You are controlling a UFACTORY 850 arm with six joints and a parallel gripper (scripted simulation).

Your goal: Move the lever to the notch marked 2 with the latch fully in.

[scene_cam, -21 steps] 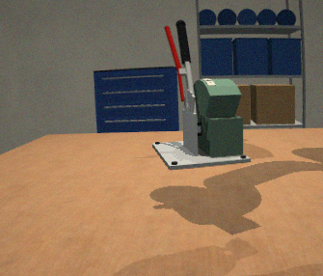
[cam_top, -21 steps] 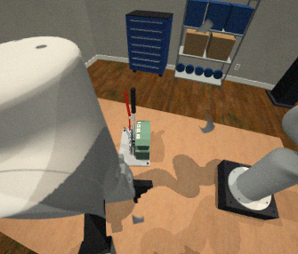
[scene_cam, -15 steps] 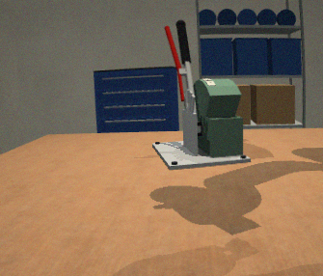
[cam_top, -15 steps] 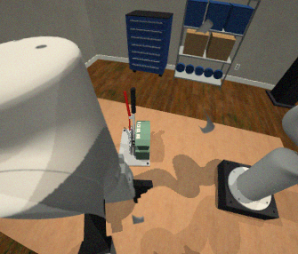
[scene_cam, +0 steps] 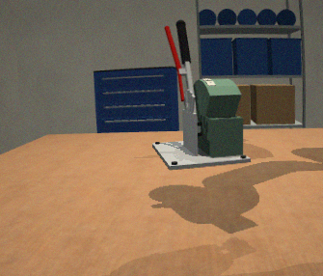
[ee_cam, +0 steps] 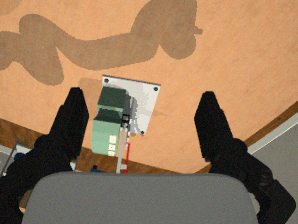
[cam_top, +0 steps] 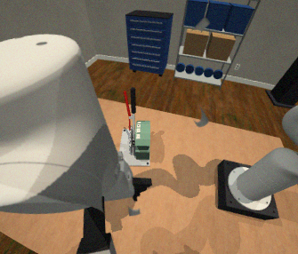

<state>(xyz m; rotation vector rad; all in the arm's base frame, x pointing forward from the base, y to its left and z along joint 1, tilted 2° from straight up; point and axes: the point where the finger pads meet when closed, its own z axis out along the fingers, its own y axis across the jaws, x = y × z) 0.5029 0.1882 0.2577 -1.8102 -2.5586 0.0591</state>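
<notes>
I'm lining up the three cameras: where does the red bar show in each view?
Top: red bar left of centre, beside the black handle.
Exterior: upper centre, left of the handle.
Wrist: a thin red sliver below the green housing, between the open fingers.
Shared landmark: the green housing.
</notes>
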